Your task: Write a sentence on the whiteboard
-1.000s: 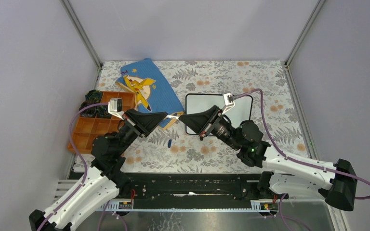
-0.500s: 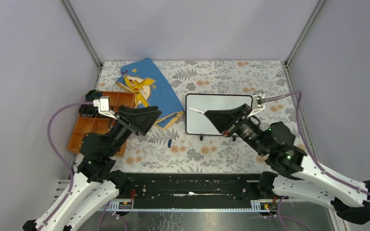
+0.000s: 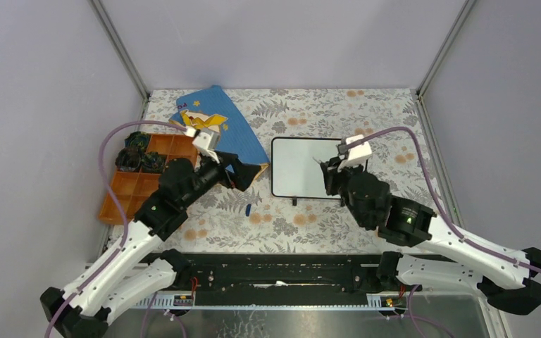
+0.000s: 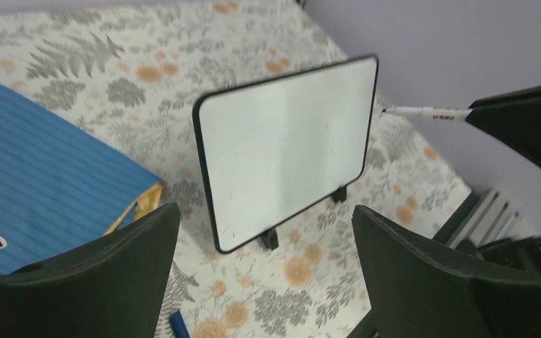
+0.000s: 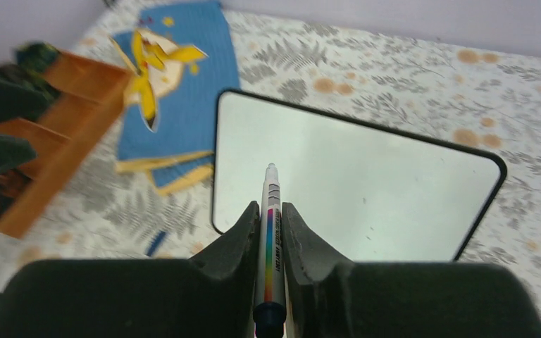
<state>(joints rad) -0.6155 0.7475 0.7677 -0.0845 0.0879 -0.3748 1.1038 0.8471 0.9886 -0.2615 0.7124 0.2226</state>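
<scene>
The whiteboard [image 3: 297, 169] stands on little black feet mid-table, its white face blank; no sentence shows on it. In the left wrist view the whiteboard [image 4: 289, 141] is tilted just ahead. The whiteboard [image 5: 380, 190] also fills the right wrist view. My right gripper [image 3: 326, 171] hovers over its right part, shut on a white marker [image 5: 270, 225] with a rainbow stripe, tip forward. That marker [image 4: 426, 112] pokes out over the board's white face. My left gripper [image 3: 243, 174] is open and holds nothing, left of the board. Between its wide fingers [image 4: 113, 274] show the whiteboard and tablecloth.
A small blue cap [image 3: 248, 210] lies on the flowered cloth in front of the board's left corner. A blue cloth with a cartoon print lies at the back left. An orange compartment tray [image 3: 137, 186] with dark items sits at the left edge. Walls enclose the table.
The two grippers met at the board's left edge a second ago. The left one has opened; the right has carried the marker rightward over the board.
</scene>
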